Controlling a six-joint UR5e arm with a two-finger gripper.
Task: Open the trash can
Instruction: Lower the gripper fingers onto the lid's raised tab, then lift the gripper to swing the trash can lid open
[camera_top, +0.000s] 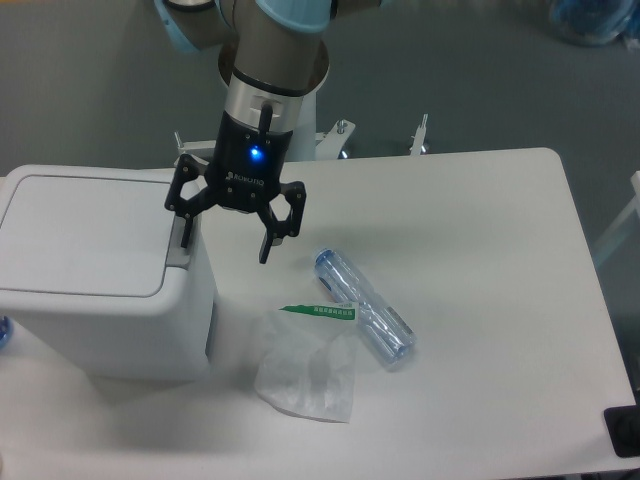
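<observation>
The trash can (95, 270) is a large white boxy bin at the left of the table. Its flat white lid (85, 232) is down. A grey push-button strip (180, 243) runs along the lid's right edge. My gripper (226, 242) hangs open just right of the bin's top edge. Its left fingertip (186, 236) is over the grey strip; whether it touches is unclear. Its right fingertip (266, 250) hangs over the table beside the bin. Nothing is held.
A clear plastic bottle (364, 308) lies on the white table (480, 250) right of the bin. A crumpled clear plastic bag (307, 365) with a green-and-white label lies in front of it. A black object (625, 432) sits at the right edge.
</observation>
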